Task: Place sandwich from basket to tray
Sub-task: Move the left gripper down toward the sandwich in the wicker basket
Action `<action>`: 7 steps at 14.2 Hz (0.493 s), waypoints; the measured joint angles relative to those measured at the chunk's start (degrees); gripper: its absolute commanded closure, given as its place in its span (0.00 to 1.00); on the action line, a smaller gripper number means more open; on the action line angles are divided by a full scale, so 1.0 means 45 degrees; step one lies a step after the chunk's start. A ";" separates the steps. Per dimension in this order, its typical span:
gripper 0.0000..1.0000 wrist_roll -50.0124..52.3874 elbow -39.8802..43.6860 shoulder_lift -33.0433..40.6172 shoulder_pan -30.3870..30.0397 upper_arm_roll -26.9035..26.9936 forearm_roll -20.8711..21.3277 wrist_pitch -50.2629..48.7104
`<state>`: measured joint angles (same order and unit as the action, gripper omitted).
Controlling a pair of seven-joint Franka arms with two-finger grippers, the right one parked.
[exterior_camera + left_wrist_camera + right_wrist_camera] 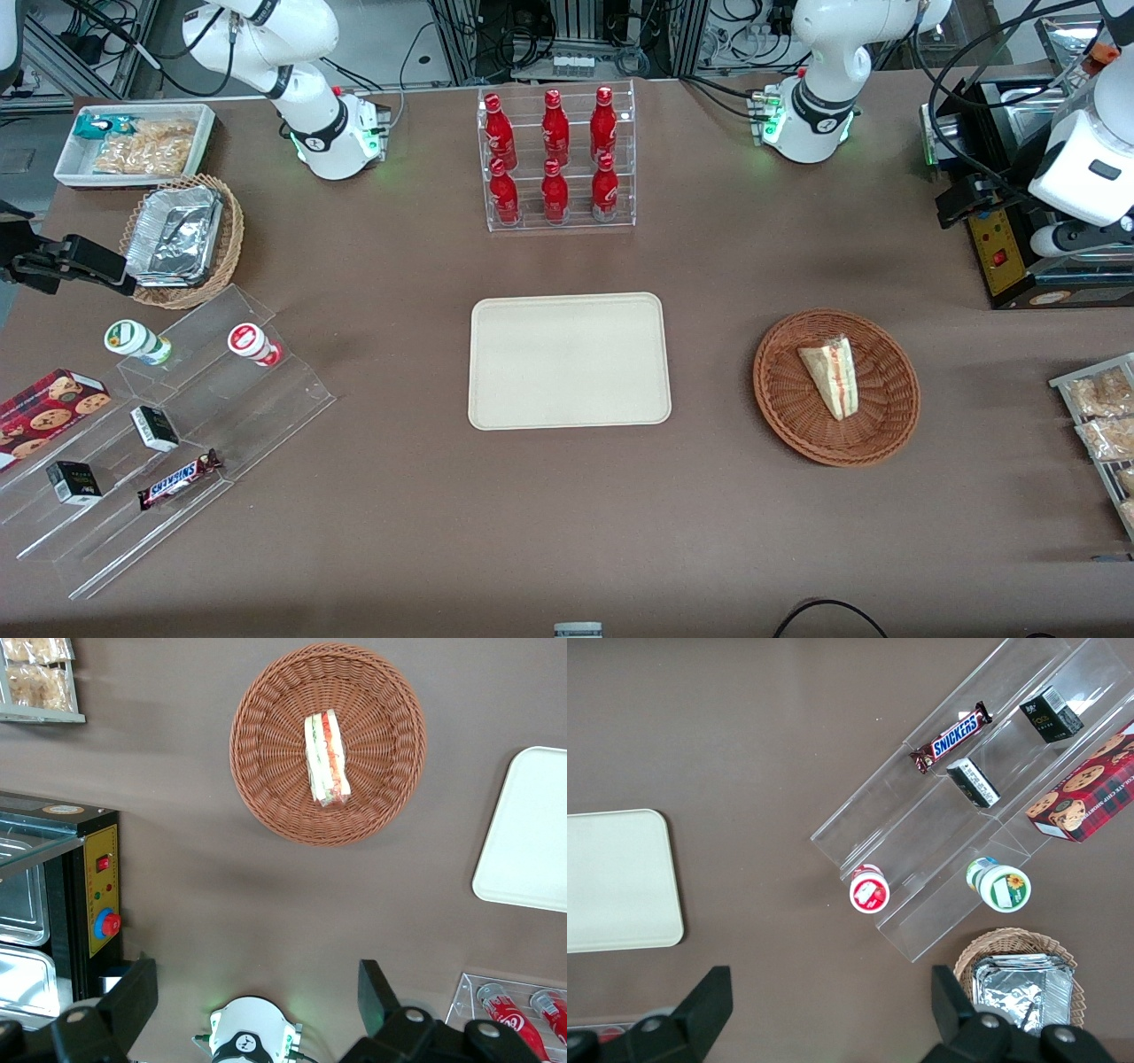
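a matte brown table (567, 523) filled the front view, and nearest that camera it lay bare. a little farther in, toward the parked arm's end, stood stepped clear acrylic risers (168, 443) carrying a snickers bar (180, 479), small dark boxes and two round-lidded cups. near the middle lay the flat cream-beige rectangular tray with rounded corners (569, 361), with nothing on it. toward the working arm's end, well apart from the tray, sat the round reddish-brown woven wicker basket (836, 386). farther from the camera stood a clear acrylic rack of six red bottles (555, 157), a lighter tan wicker basket holding crinkled foil trays (182, 239) and a white bin of snacks (135, 144); farthest off were the white arm bases and a tangle of cables and frames along the table's edge.

the left arm's gripper (257, 997) hung high above the table beside a black control box with a yellow panel (1019, 257); its two black fingers (133, 992) stood wide apart with nothing between them. the small triangular sandwich wedge in clear wrap (327, 758) lay well apart from those fingers, down in the middle of the reddish-brown basket.

the sandwich rested on its side, pale white bread outermost, with green and red filling layers showing as stripes along its cut face.
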<state>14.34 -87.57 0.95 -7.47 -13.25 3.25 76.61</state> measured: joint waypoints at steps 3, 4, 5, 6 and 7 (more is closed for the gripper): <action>0.00 0.0007 -0.0004 -0.0027 0.0001 -0.0029 -0.0002 -0.0095; 0.00 0.0007 -0.0009 -0.0035 0.0001 -0.0031 -0.0002 -0.0116; 0.00 0.0008 -0.0024 -0.0068 -0.0001 -0.0023 -0.0002 -0.0132; 0.00 0.0008 -0.0056 -0.0173 -0.0005 -0.0013 -0.0001 -0.0150; 0.00 0.0008 -0.0096 -0.0364 -0.0016 -0.0006 0.0001 -0.0156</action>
<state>14.38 -88.01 -0.68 -7.55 -13.28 3.25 75.91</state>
